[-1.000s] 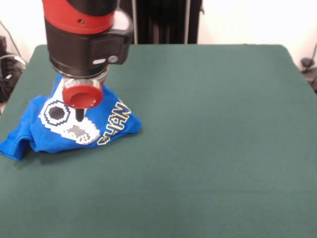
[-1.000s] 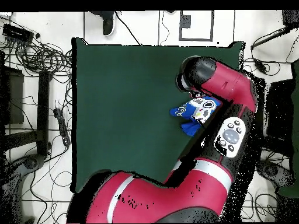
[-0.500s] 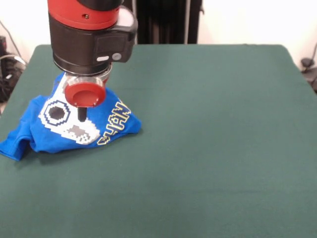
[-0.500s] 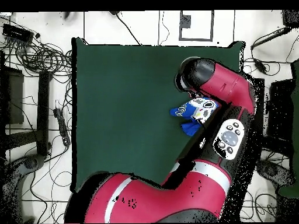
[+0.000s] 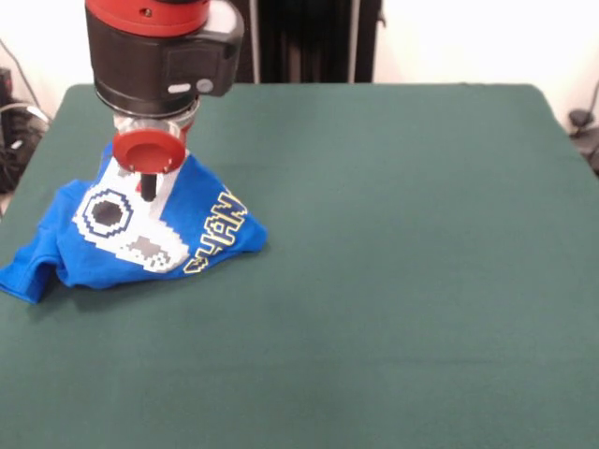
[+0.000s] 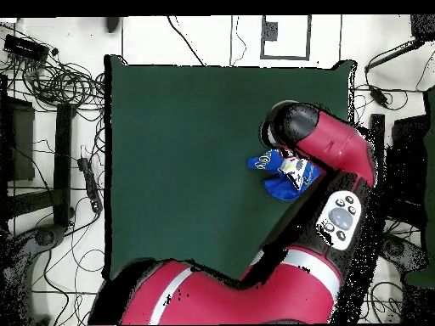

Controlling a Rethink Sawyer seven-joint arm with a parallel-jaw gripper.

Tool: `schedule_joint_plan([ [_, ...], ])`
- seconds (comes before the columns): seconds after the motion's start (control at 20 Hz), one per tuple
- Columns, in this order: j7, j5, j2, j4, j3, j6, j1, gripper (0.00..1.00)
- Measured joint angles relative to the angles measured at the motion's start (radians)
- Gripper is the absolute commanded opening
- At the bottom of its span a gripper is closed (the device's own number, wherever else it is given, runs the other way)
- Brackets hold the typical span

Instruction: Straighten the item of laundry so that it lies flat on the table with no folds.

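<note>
The item of laundry [image 5: 140, 234] is a blue T-shirt that lies crumpled in a heap at the left side of the table [image 5: 393, 281], with the white pixel print and yellow lettering facing up. One sleeve trails out to the left near the table's edge. My gripper [image 5: 148, 192] hangs straight down over the top of the heap, its tip at the white print, below a red disc. Whether it holds cloth does not show. In the overhead view the item of laundry [image 6: 280, 174] shows partly, with the red arm [image 6: 327, 144] covering its right part and hiding the gripper.
The green table [image 6: 187, 170] spreads wide around the shirt, which sits close to one side edge. Cables and stands [image 6: 51, 85] lie on the floor beyond the table.
The arm has kept its height and shifted slightly back over the shirt's top. The heap keeps nearly the same shape and place.
</note>
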Motion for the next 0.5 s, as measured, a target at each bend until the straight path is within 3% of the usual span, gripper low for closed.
schedule_joint_plan([
  [0.5,0.0,0.0,-0.01,0.056,0.0,-0.06,-0.003,0.0],
])
